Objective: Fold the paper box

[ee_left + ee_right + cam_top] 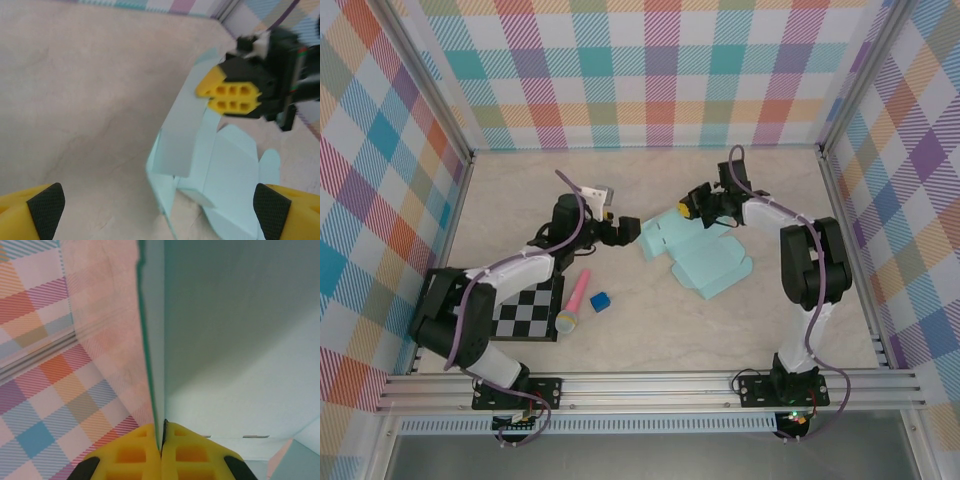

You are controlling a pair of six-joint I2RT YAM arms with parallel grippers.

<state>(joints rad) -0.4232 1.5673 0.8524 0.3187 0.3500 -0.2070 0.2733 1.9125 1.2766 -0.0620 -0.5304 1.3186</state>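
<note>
The paper box (698, 257) lies near the middle of the desk (650, 345) as a pale mint-blue card sheet. It is partly folded, with some panels flat and a flap standing up at its far left side.

The right fingers (686, 209) sit at the far edge of the paper box and are closed on that raised flap. From the right wrist, the two yellow fingers (132, 456) are pressed together with the thin card edge caught in the seam between them, and a broad panel of the paper box (240, 340) rises just ahead. The left wrist view shows the same pinch, with the right fingers (227, 93) at the top of the upright strip.

The left fingers (623, 232) are just left of the paper box and point toward it. They are spread wide and hold nothing. Their black pads (46, 207) sit at either lower corner of the left wrist view, and the paper box (220, 170) lies ahead between them.

Nearer the arm bases and to the left of the paper box, a small blue cube (599, 301) lies on the desk. A pink microphone-shaped toy (576, 298) lies just left of the cube, and a black-and-white checkerboard (525, 311) lies further left again.
</note>
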